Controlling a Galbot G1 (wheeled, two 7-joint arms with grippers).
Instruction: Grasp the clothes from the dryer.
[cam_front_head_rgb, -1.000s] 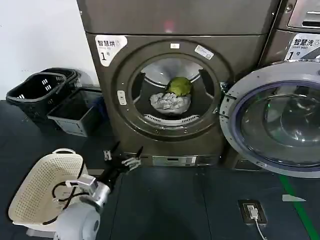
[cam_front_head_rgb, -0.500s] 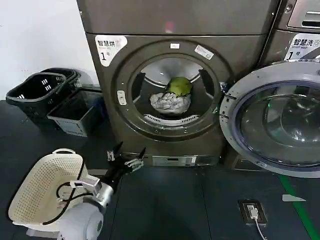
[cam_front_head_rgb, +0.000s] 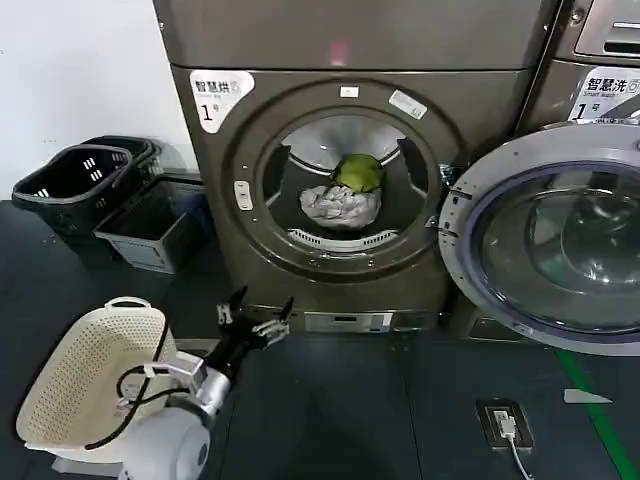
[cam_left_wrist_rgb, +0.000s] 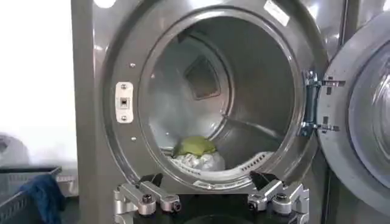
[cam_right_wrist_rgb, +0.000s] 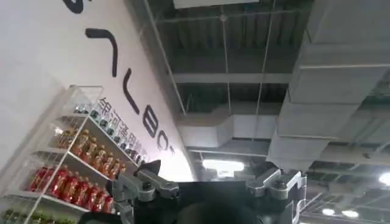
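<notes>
The dryer (cam_front_head_rgb: 205, 185) stands with its round porthole open, its glass door (cam_front_head_rgb: 545, 235) swung out to the right. Inside the dark drum lie the clothes: a whitish-grey bundle (cam_front_head_rgb: 338, 206) with a smaller yellow-green bundle (cam_front_head_rgb: 360, 172) resting on it behind. In the left wrist view the same clothes (cam_left_wrist_rgb: 196, 153) sit at the drum's bottom. My left gripper (cam_front_head_rgb: 255, 318) hangs open and empty, low in front of the dryer's lower left, well short of the porthole. My right gripper (cam_right_wrist_rgb: 207, 179) is open and empty, pointing up at a ceiling.
A cream laundry basket (cam_front_head_rgb: 75, 375) sits on the dark floor at my left. Black baskets (cam_front_head_rgb: 85, 180) and a grey bin (cam_front_head_rgb: 150, 225) stand by the white wall. A second machine stands at the right behind the open door. A floor socket (cam_front_head_rgb: 505, 425) lies at the lower right.
My left gripper has sunk a little and moved slightly right. The clothes and the door have not moved.
</notes>
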